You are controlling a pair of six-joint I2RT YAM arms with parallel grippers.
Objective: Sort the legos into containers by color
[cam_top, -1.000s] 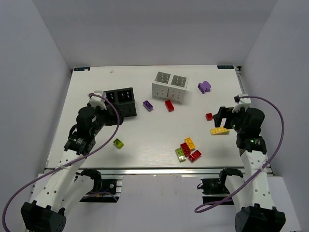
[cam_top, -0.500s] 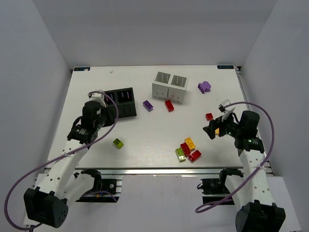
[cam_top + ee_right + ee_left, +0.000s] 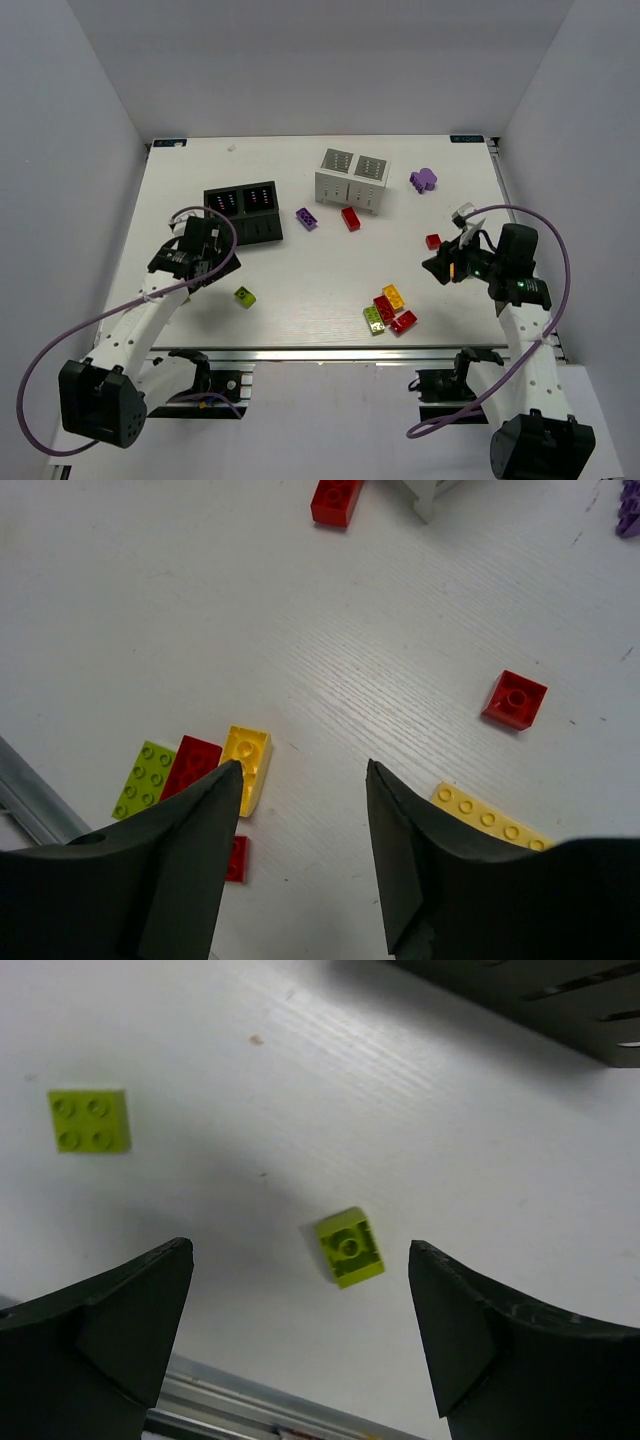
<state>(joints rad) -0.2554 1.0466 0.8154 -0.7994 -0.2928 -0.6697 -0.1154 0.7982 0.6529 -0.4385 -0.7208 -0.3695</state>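
My left gripper is open and empty above the table; in the top view it is near the front of the black box. A lime brick lies studs-down below and between its fingers, also seen from above. Another lime brick lies to one side. My right gripper is open and empty, and hangs between a long yellow brick and a cluster of a yellow brick, a red brick and a green brick. The white box stands at the back.
A small red brick, a purple brick, a red brick and a purple piece lie loose around the white box. The table's near metal rail runs close below my left gripper.
My left gripper has drawn back from the black box toward the near edge, over the lime brick. My right gripper has shifted left.
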